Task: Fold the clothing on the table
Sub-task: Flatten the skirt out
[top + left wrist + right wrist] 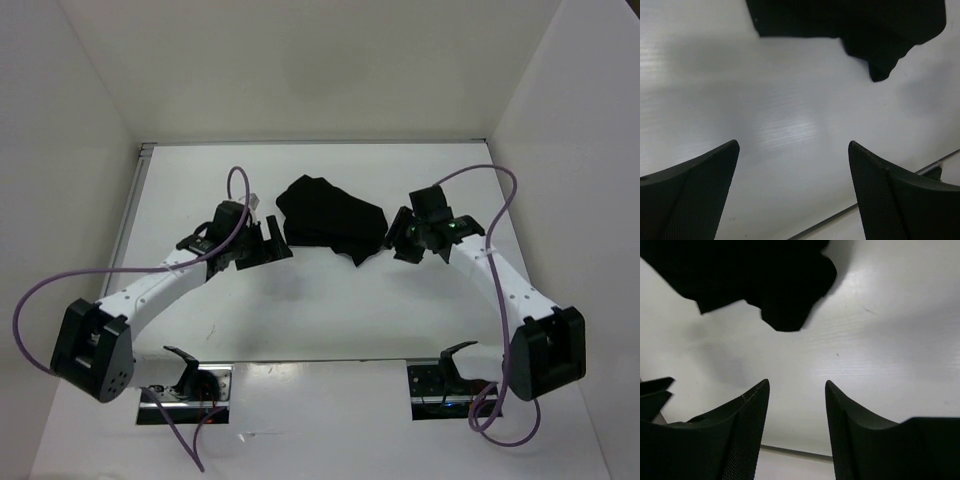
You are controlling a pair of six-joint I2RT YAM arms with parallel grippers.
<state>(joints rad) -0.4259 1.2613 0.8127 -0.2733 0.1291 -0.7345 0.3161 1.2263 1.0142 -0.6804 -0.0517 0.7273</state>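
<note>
We see the black garment (330,220) lying crumpled on the white table (320,320), between our two pincers and a little ahead of both

The left pincer (265,241) sits just beside the garment's left edge, its jaws spread wide and holding nothing. In the left wrist view its fingers (695,200) frame bare tabletop. The garment (855,25) lies ahead of the tips, more toward the right finger, and is clear of them. Its near hem runs straight there, then drops into a pointed flap. A thin edge strip (880,206) crosses low by the right finger

The right pincer (402,238) sits just beside the garment's right edge, its jaws parted and also holding nothing. In the right wrist view its fingers (740,430) stand over bare table. The garment (755,275) lies ahead and toward the left finger, showing a ragged, lobed edge that is not touching the tips. Ahead and to the right of this pincer the tabletop is open

Behind both pincers, toward the arm bases, we have a broad stretch of bare table. Outboard of the left pincer the surface runs to the metal side strip (130,215). Beyond the garment it runs on to the back wall (320,80)
</note>
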